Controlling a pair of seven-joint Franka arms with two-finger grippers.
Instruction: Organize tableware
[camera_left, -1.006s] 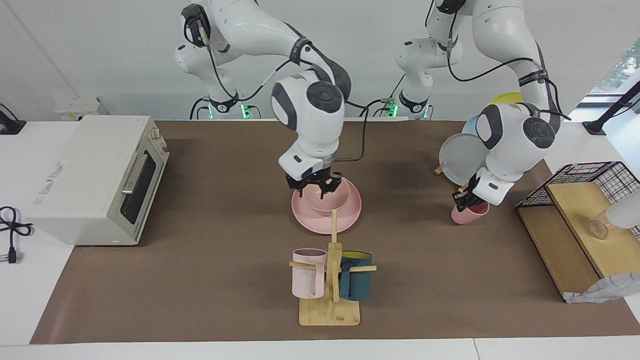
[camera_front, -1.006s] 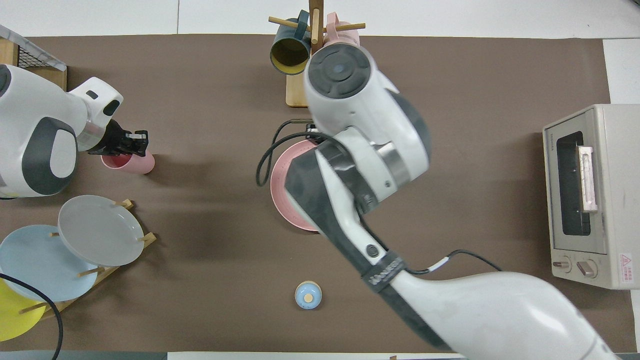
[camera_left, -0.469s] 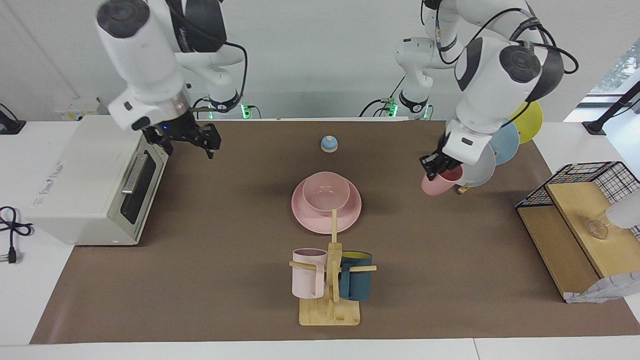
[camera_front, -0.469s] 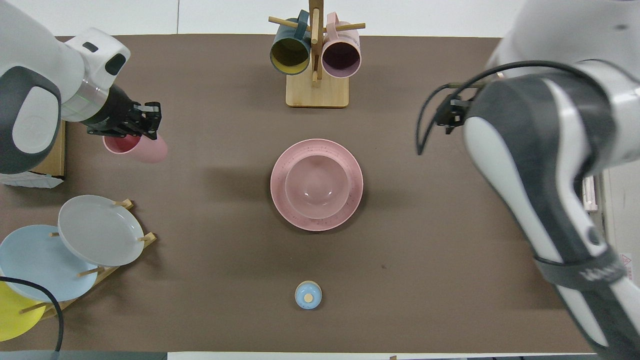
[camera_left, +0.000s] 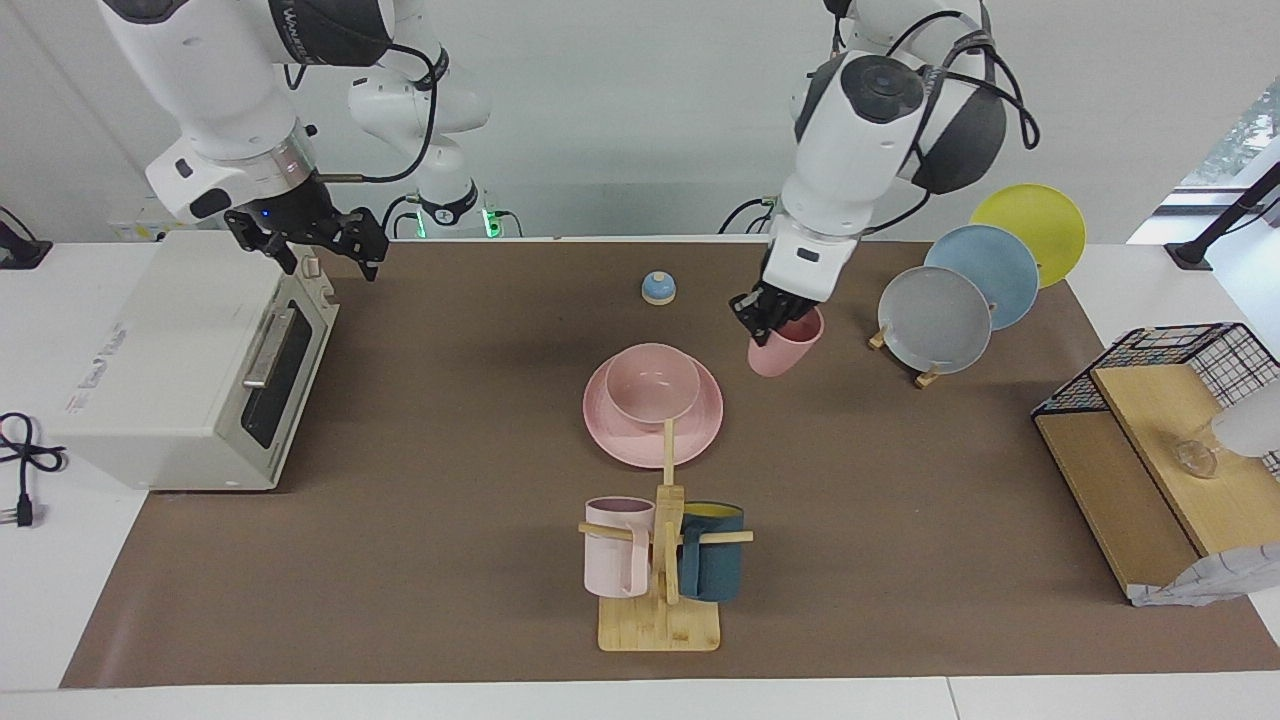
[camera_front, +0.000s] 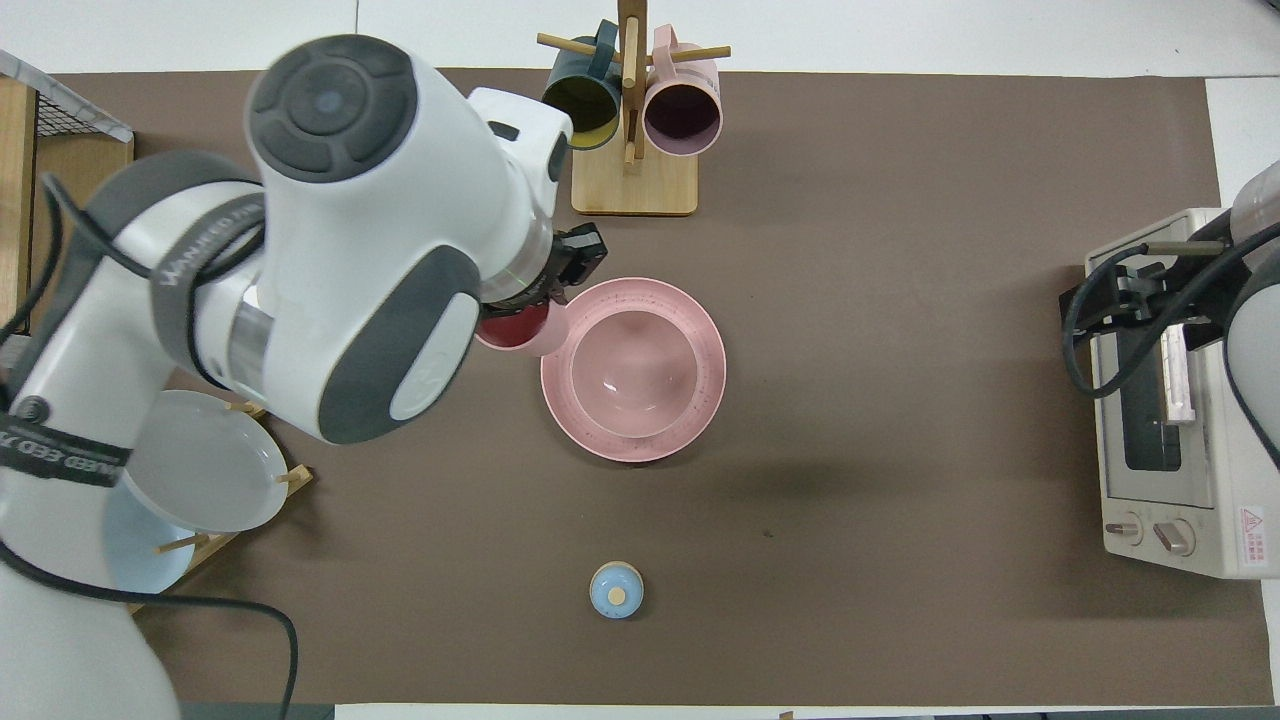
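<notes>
**Two pieces stacked, cup in the air**

Two of three are nested: the bowl (camera_left: 652, 384) sits in the plate (camera_left: 610, 432) mid-table. The left gripper (camera_left: 772, 318) grips the cup (camera_left: 785, 347), aloft just beside the plate, toward the left arm's end. The right gripper (camera_left: 318, 240) hangs open over the toaster oven (camera_left: 150, 360). Only the cup remains, likely into the bowl.

Bright, even, diffuse light. Soft shadows on the brown table mat (camera_left: 420, 480) under both arms and beside the pink plate (camera_left: 652, 425). Daylight glare at the window (camera_left: 1235, 140). No motion blur; focus sharp throughout.
</notes>
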